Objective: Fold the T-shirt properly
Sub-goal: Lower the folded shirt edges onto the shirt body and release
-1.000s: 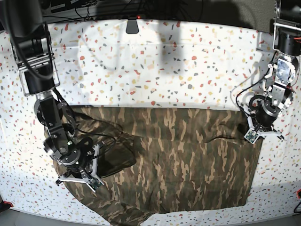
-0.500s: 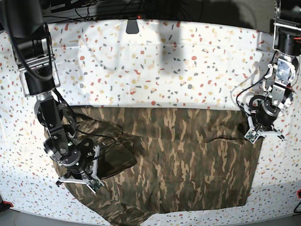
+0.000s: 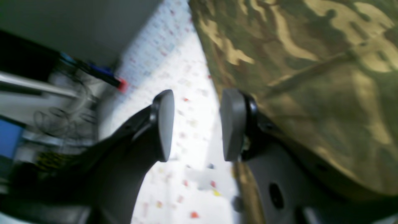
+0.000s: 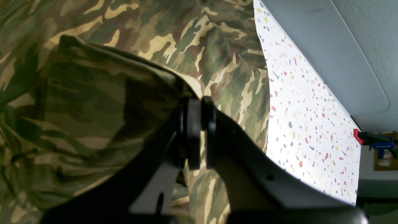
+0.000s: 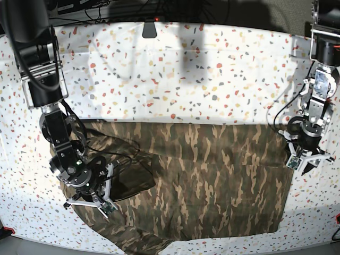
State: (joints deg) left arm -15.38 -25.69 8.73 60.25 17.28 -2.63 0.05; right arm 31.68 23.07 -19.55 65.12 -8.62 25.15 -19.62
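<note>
The camouflage T-shirt (image 5: 202, 186) lies spread across the front half of the table, its left part bunched and folded over. In the base view my right gripper (image 5: 98, 183) sits low on that bunched left part. The right wrist view shows the right gripper (image 4: 201, 133) shut on a fold of the T-shirt (image 4: 93, 93), with cloth draped over its tips. My left gripper (image 5: 307, 160) hangs at the T-shirt's right edge. In the left wrist view the left gripper (image 3: 197, 124) is open with only bare table between its pads, and the T-shirt (image 3: 311, 77) lies just to its right.
The speckled white table (image 5: 175, 74) stretches behind the shirt to a black mount (image 5: 149, 29) at the back edge. A red-tipped clamp (image 4: 357, 135) sits at a table corner. Cables hang by the left arm (image 5: 276, 109).
My left gripper has opened and let go of the shirt's right edge, shifting slightly right and toward the front. The right arm holds the same fold in the same place.
</note>
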